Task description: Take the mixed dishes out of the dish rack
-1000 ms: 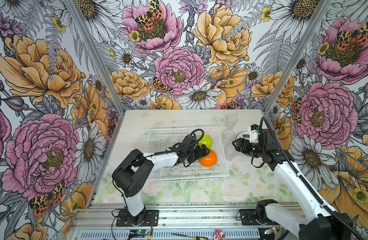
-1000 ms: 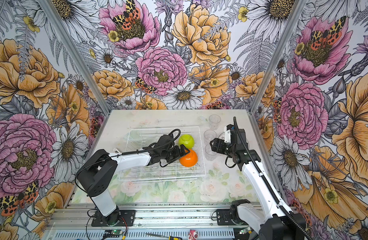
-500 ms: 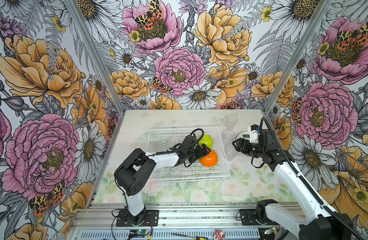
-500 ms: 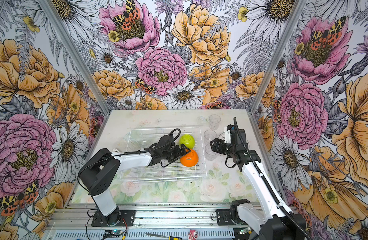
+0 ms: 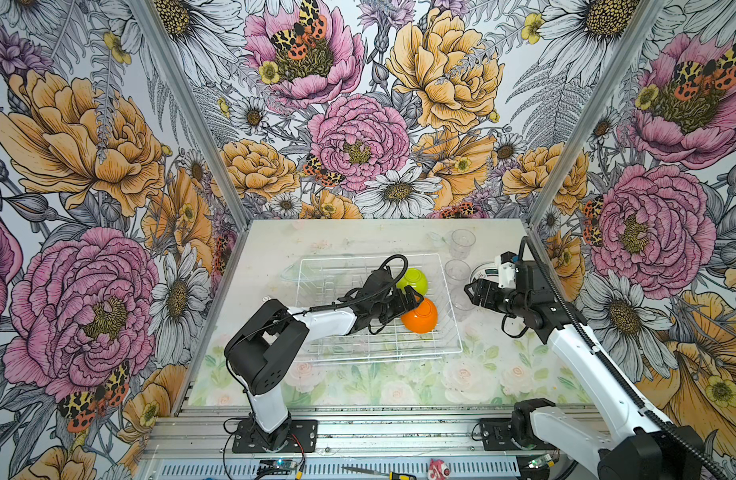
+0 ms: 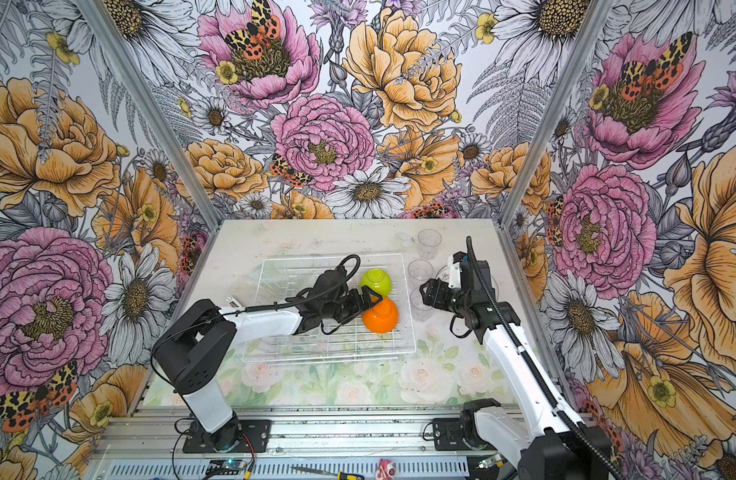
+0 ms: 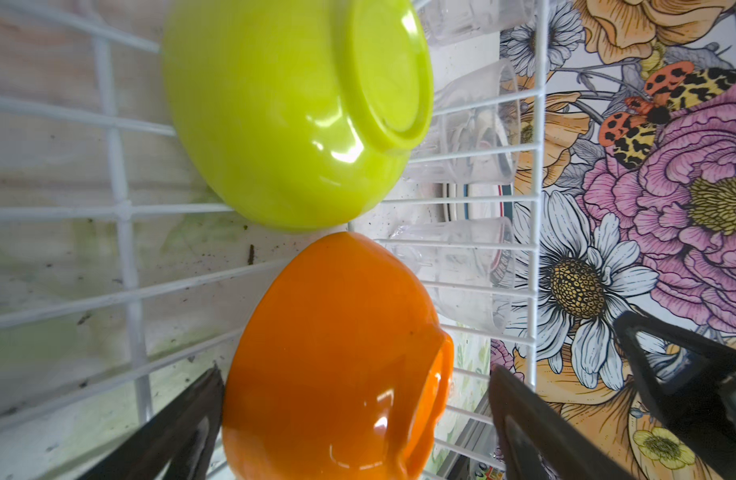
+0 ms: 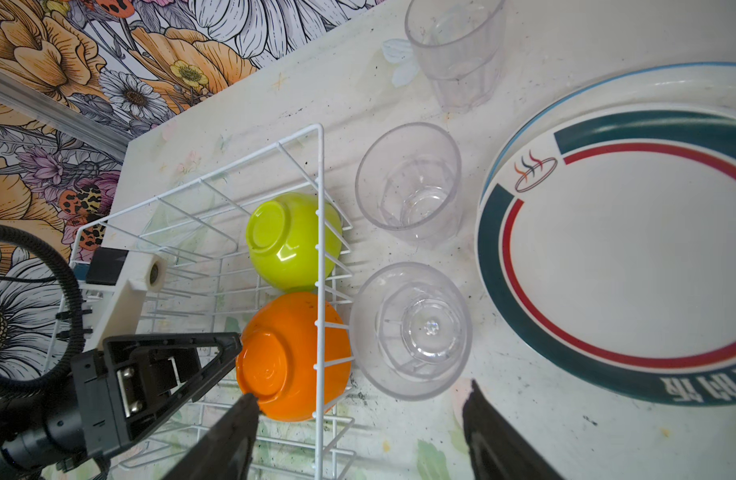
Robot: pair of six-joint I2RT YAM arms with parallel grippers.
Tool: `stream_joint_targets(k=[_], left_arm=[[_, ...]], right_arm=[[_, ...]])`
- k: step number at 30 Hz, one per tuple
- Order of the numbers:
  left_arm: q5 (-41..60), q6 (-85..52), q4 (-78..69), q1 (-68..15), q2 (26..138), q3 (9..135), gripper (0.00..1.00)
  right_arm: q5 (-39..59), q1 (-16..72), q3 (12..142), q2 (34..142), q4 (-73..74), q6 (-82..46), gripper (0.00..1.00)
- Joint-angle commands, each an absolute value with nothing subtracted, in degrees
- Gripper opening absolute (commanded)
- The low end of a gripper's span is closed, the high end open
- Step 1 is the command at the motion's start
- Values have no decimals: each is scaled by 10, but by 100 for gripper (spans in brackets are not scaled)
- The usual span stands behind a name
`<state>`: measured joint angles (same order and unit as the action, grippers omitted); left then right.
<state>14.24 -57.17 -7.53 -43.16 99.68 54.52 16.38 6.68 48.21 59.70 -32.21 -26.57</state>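
Note:
The white wire dish rack (image 5: 382, 358) (image 6: 328, 358) sits mid-table. At its right end a lime-green bowl (image 5: 414, 279) (image 7: 291, 116) and an orange bowl (image 5: 421, 318) (image 7: 337, 353) (image 8: 293, 357) lie upside down, side by side. My left gripper (image 5: 412, 296) (image 7: 355, 374) is open, its fingers straddling the orange bowl. Right of the rack, three clear tumblers (image 5: 462, 243) (image 8: 412, 330) stand on the table beside stacked white plates (image 8: 628, 257) with teal and red bands. My right gripper (image 5: 470, 291) (image 8: 360, 392) hangs open and empty just short of the nearest tumbler.
A clear item (image 5: 291, 272) lies at the rack's far left corner. Upright plate slots (image 5: 328, 286) fill the rack's left half under my left arm. Flowered walls close in the table on three sides. Small tools (image 5: 382, 473) lie on the front rail.
My left arm's elbow is about where it was, and its gripper stays at the orange bowl. The right arm has not moved.

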Motion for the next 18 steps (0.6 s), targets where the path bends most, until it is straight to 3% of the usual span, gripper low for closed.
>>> stream_joint_targets(k=[1,16,18], left_arm=[[161,-571,-146,-443,963,537,99],[186,-609,-244,-455,1004,529,98],[190,-614,-259,-455,1012,531,93]], right_arm=[[165,65,478,596,-306,-274,78],[159,65,469,586,-304,-276,78],[157,64,468,584,-304,-277,78]])
